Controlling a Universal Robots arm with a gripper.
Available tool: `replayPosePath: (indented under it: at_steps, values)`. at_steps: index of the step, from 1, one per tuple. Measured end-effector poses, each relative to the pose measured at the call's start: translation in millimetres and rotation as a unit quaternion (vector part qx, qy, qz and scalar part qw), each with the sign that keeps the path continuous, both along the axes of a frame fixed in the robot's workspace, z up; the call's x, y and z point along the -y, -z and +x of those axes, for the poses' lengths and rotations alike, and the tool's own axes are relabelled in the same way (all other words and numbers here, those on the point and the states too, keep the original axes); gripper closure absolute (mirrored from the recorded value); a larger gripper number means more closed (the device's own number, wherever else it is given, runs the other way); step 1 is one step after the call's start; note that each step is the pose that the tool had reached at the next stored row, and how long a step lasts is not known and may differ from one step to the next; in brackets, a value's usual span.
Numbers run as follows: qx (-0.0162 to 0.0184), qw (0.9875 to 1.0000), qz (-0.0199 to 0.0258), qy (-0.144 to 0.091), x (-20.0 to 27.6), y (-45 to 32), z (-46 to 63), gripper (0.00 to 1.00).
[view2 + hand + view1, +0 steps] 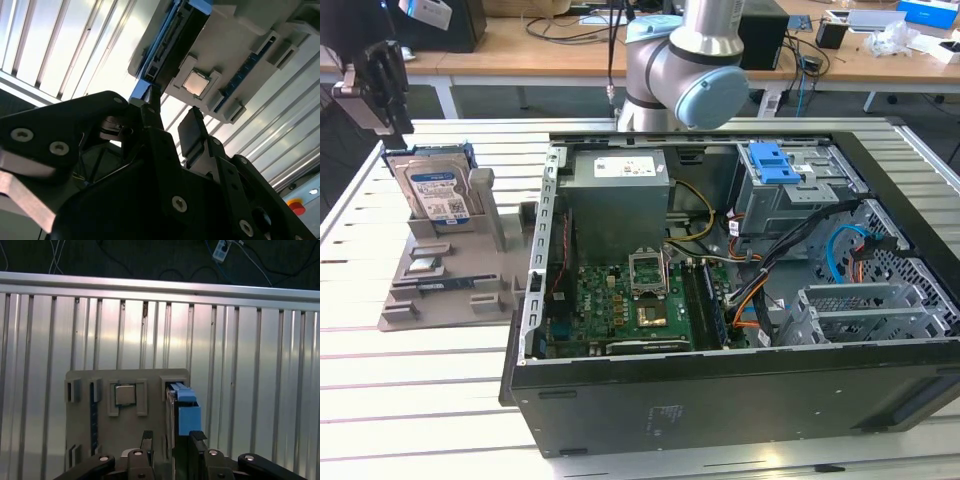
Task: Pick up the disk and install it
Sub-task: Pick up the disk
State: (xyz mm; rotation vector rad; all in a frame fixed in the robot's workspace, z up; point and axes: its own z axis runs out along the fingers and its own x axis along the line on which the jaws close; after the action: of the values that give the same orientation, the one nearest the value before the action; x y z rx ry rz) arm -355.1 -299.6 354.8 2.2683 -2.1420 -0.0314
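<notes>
The claw (pixel 390 110) hangs open, its 2 fingers (pixel 147 440) spread and gripping nothing, not yet lined up over the disk (pixel 437 190) just below it. The disk stands on edge in a slot of the grey stand (pixel 445 295), probably so its flat faces can be pinched. The computer case (pixel 720 400) sits well aside.

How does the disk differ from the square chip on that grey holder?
The disk stands on edge in a slot of the grey holder; the chip lies flat in a recess. The disk is far larger than the chip. The disk has a blue-and-white label and blue rails; the chip is plain silver. Both sit on the holder, outside the computer case.
</notes>
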Motion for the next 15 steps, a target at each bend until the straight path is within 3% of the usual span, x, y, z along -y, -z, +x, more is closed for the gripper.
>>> replayPosePath:
  at_steps: [4, 10, 15]
  values:
    - [0.0000, 1.0000, 0.0000, -0.002, -3.8, 8.0, -0.1, 0.58]
    - [0.0000, 0.9999, 0.0000, -0.013, -15.3, 16.6, -3.0, 0.58]
    - [0.0000, 0.9999, -0.0013, -0.013, -16.4, 23.3, -5.2, 0.58]
